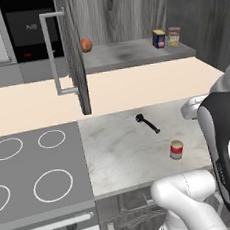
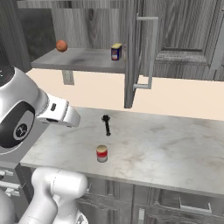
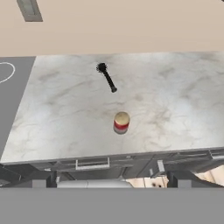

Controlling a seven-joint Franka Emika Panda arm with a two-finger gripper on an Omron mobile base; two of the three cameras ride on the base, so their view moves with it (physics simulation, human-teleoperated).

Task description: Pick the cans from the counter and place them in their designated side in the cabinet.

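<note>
Meanwhile, we hold our gripper (image 3: 112, 183) spread wide above the counter's (image 3: 175, 109) front edge, lined up on the red can (image 3: 121, 122) standing upright near the black utensil (image 3: 106, 77), while two cans (image 1: 166, 37) already occupy the cabinet (image 1: 131, 55) shelf's right side.

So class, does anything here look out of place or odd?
One thing: an orange ball sits on the cabinet shelf at the far end from the two cans, near the open door. Otherwise nothing stands out: the red can stands upright on the counter and the utensil lies flat, nothing spilled.
</note>
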